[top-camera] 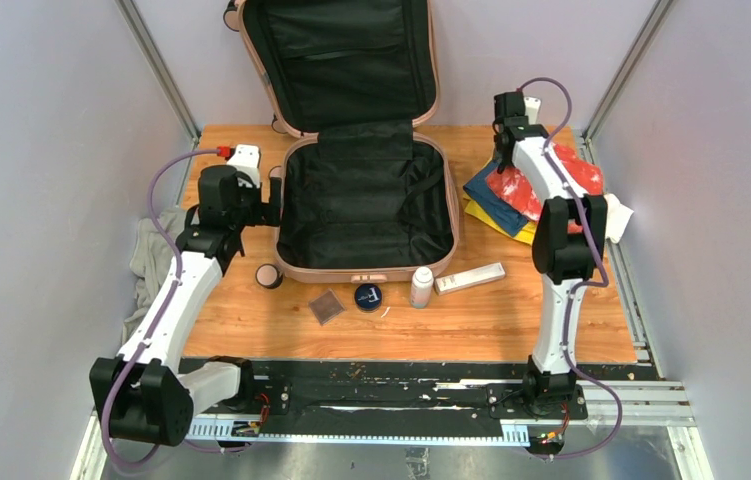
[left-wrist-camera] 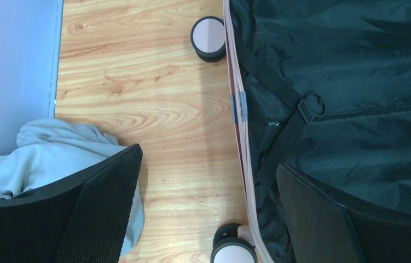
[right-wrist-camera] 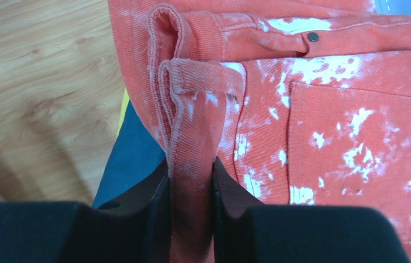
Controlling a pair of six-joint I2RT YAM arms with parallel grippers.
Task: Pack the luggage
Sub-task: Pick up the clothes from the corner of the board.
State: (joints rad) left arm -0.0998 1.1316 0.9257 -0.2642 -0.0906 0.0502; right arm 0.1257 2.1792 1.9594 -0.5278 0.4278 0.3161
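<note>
Your right pincer (right-wrist-camera: 190, 181) was clamped on a raised fold of the red denim garment (right-wrist-camera: 323, 109), the cloth pinched flat between its two black fingers. The garment, splashed with white, lay on top of a stack, with a blue garment (right-wrist-camera: 132, 159) under it and a yellow garment (top-camera: 521, 232) at the bottom. The step in hand looked like lifting the top garment for packing. The grip held only a thin edge fold, so you likely needed to rise slowly, watch that the blue layer did not drag along, and lift high enough to clear the suitcase rim before carrying it left.

Your left pincer (left-wrist-camera: 208, 178) hung with its fingers wide apart and held nothing, above the counter (top-camera: 251, 320) just beside the suitcase's left rim, with a grey garment (left-wrist-camera: 55, 148) near its outer finger.

The suitcase (top-camera: 371, 274) lay open at the middle of the counter, towards the back. It was pale pink with rounded corners and black lining, and no packed items showed inside. Its lid (top-camera: 336, 60) stood upright against the rear wall. Two wheels (left-wrist-camera: 209, 37) showed on its left side.
</note>
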